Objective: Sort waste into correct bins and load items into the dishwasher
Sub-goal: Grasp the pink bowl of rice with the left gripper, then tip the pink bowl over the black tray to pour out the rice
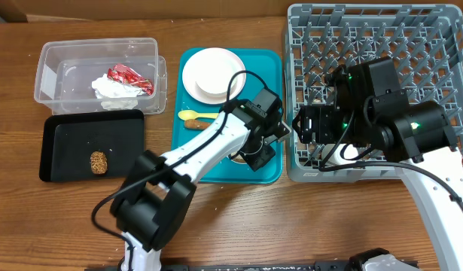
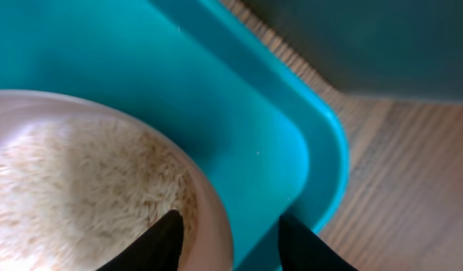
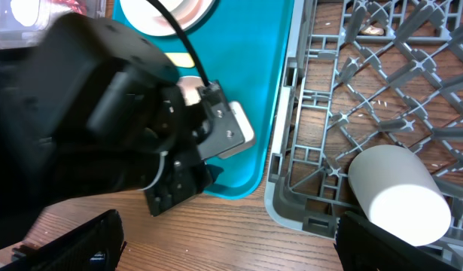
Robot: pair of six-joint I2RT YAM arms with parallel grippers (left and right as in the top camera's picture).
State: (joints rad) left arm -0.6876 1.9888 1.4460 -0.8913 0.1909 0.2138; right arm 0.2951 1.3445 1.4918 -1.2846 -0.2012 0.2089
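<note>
Left hand (image 2: 231, 226) straddles the rice bowl (image 2: 208, 203) rim on the teal tray (image 2: 216, 98), 1 finger inside, 1 outside, jaws apart, not yet clamped.

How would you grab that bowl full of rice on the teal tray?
Pinch the rim of the bowl from above, one jaw inside, one outside. It sits upright, full of rice, so it must stay level; the left gripper straddles the rim this way.

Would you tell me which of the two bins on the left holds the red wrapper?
The clear tub, farther back: the red wrapper lies in it beside a white napkin, whereas the black tray holds only a brown lump.
</note>
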